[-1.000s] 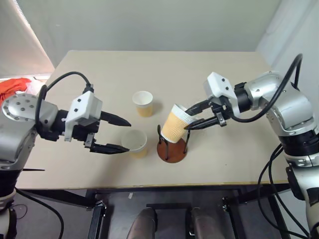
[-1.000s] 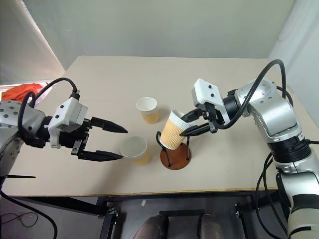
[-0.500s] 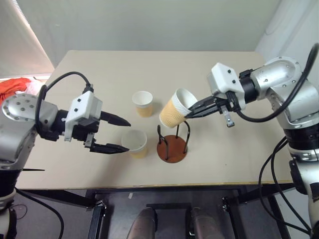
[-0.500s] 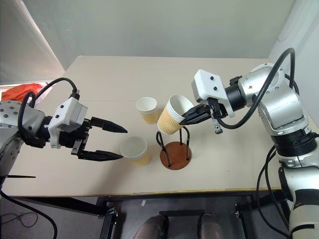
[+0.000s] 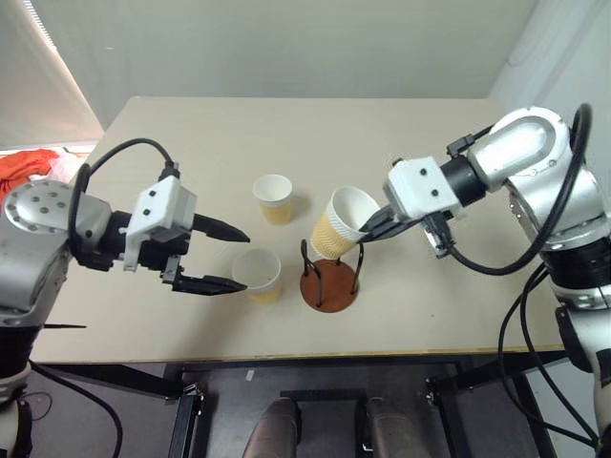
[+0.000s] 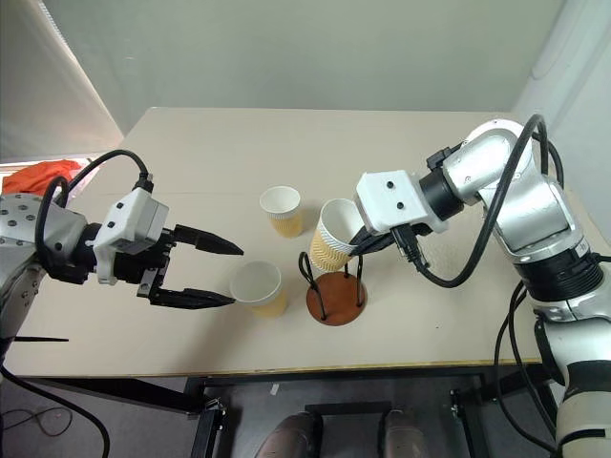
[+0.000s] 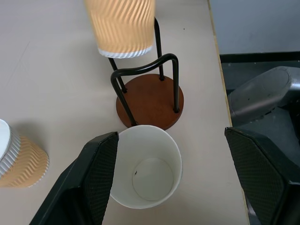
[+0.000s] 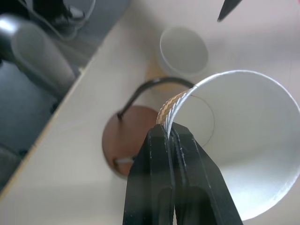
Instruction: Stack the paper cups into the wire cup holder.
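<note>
Head views: right gripper (image 5: 368, 229) is pinched tight on the rim of one paper cup (image 5: 341, 225), one finger inside and one outside. The held cup is tilted, its bottom above the wire cup holder (image 5: 329, 278) and off toward the far loop. Risk: a lopsided rim pinch lets the cup swing, so its bottom may catch a wire loop instead of dropping between them.

Left gripper (image 5: 229, 258) is spread wide, its lower finger beside the near cup (image 5: 259, 274). The far cup (image 5: 275, 198) stands apart on the table (image 5: 430, 315).

Left wrist view: near cup (image 7: 146, 166) sits between the open fingers, just in front of the holder base (image 7: 150, 100). Closing carelessly could nudge the light holder.

Right wrist view: fingers (image 8: 161, 183) squeeze the rim (image 8: 174, 104); crushing the paper is possible.
</note>
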Robot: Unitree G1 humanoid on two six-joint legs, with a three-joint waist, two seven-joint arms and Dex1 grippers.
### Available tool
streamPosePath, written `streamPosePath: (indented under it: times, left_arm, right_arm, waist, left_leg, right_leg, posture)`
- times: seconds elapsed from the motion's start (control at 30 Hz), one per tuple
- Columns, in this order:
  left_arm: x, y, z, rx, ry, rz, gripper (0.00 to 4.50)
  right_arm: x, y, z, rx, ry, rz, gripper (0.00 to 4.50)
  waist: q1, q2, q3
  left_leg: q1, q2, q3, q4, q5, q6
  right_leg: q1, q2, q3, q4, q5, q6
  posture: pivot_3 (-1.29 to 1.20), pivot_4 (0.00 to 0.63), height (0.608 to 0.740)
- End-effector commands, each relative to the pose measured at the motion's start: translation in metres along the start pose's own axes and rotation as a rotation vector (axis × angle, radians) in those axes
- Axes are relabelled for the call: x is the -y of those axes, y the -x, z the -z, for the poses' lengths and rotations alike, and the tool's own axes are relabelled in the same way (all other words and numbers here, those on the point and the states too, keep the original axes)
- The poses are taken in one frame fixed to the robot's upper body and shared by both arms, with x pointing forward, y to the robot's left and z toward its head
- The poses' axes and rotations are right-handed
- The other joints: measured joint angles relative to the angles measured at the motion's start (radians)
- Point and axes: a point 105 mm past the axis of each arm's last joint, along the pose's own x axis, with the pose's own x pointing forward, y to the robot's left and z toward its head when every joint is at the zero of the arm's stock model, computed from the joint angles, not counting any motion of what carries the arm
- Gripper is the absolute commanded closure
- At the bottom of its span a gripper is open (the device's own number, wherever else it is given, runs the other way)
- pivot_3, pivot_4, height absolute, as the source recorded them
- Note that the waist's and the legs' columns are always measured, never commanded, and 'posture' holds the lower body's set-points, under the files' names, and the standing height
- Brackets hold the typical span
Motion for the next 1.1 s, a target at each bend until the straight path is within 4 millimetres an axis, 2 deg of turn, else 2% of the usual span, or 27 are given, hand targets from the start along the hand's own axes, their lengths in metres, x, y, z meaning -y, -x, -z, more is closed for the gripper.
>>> streamPosePath:
  times: [0.03,0.13,0.37,0.5,0.57,0.67,0.73,0.87,1.03,1.07,1.1]
  left_arm:
    - [0.001,0.001,-0.005,-0.003,-0.029,-0.007,0.52]
    - [-0.001,0.003,-0.004,-0.023,-0.033,-0.009,0.52]
    - [-0.004,0.0,0.002,-0.103,-0.083,0.048,0.52]
    - [-0.005,-0.008,0.011,-0.186,-0.14,0.109,0.52]
    - [-0.006,-0.018,0.017,-0.234,-0.185,0.158,0.52]
    - [-0.007,-0.024,0.024,-0.281,-0.22,0.201,0.52]
    - [-0.014,-0.026,0.03,-0.317,-0.233,0.184,0.52]
    - [-0.017,-0.035,0.043,-0.369,-0.263,0.219,0.52]
    - [-0.026,-0.044,0.059,-0.425,-0.318,0.219,0.52]
    - [-0.026,-0.046,0.058,-0.411,-0.315,0.224,0.9]
    - [-0.026,-0.048,0.058,-0.401,-0.314,0.233,1.08]
  right_arm:
    - [-0.002,0.002,0.0,-0.031,0.039,-0.009,4.47]
    - [-0.002,0.001,0.0,-0.032,0.035,-0.011,3.87]
    - [0.001,0.0,-0.001,-0.023,0.031,0.011,1.54]
    - [0.017,0.006,-0.012,0.089,-0.029,0.132,0.2]
    - [0.032,0.013,-0.026,0.322,-0.224,0.243,0.2]
    - [0.03,0.011,-0.035,0.473,-0.363,0.261,0.2]
    - [0.025,0.006,-0.036,0.493,-0.413,0.268,0.2]
    - [0.021,0.001,-0.015,0.459,-0.531,0.365,0.2]
    - [0.019,-0.001,-0.013,0.463,-0.573,0.398,0.2]
    - [0.019,-0.001,-0.013,0.464,-0.577,0.404,0.18]
    - [0.018,0.0,-0.013,0.465,-0.58,0.408,0.18]
  waist:
    - [0.0,0.0,0.0]
    - [0.0,0.0,0.0]
    - [0.0,0.0,0.0]
    - [0.0,0.0,0.0]
    - [0.0,0.0,0.0]
    - [0.001,-0.001,0.0]
    - [0.003,-0.001,0.0]
    - [0.004,-0.001,0.0]
    - [0.004,-0.001,0.0]
    - [0.004,-0.001,0.0]
    - [0.004,-0.001,0.0]
  left_leg:
    - [0.0,0.0,0.0,0.0,0.0,0.0]
    - [0.0,0.0,0.0,0.0,0.0,0.0]
    - [0.0,0.0,0.0,0.0,0.0,0.0]
    - [0.0,0.0,0.0,0.0,0.0,0.0]
    - [0.0,0.0,0.0,0.0,0.0,0.0]
    - [0.0,0.0,0.0,0.0,0.0,0.0]
    - [0.0,0.0,0.0,0.0,0.0,0.0]
    - [-0.001,-0.001,0.0,0.001,-0.001,0.002]
    - [-0.001,-0.001,0.0,0.002,-0.001,0.002]
    - [-0.001,-0.001,0.0,0.002,-0.001,0.002]
    - [-0.001,-0.001,0.0,0.002,-0.001,0.002]
  right_leg:
    - [0.0,0.0,0.0,0.0,0.0,0.0]
    - [0.0,0.0,0.0,0.0,0.0,0.0]
    - [0.0,0.0,0.0,0.0,0.0,0.0]
    - [0.0,0.0,0.0,0.0,0.0,0.0]
    - [0.0,0.0,0.0,0.0,0.0,0.0]
    - [0.0,0.0,0.0,0.0,0.0,0.0]
    - [0.0,0.0,0.0,0.0,0.0,0.0]
    - [0.001,-0.001,0.0,-0.001,0.001,0.001]
    - [0.001,-0.001,0.0,-0.001,0.003,0.005]
    - [0.001,-0.001,0.0,0.0,0.003,0.005]
    - [0.001,-0.001,0.0,0.0,0.003,0.005]
  posture:
    - [0.0,0.15,0.74]
    - [0.0,0.15,0.74]
    - [0.0,0.15,0.74]
    - [0.0,0.15,0.74]
    - [0.0,0.15,0.74]
    - [0.0,0.15,0.74]
    - [0.0,0.15,0.74]
    - [0.0,0.15,0.74]
    - [0.0,0.15,0.74]
    - [0.0,0.15,0.74]
    - [0.0,0.15,0.74]
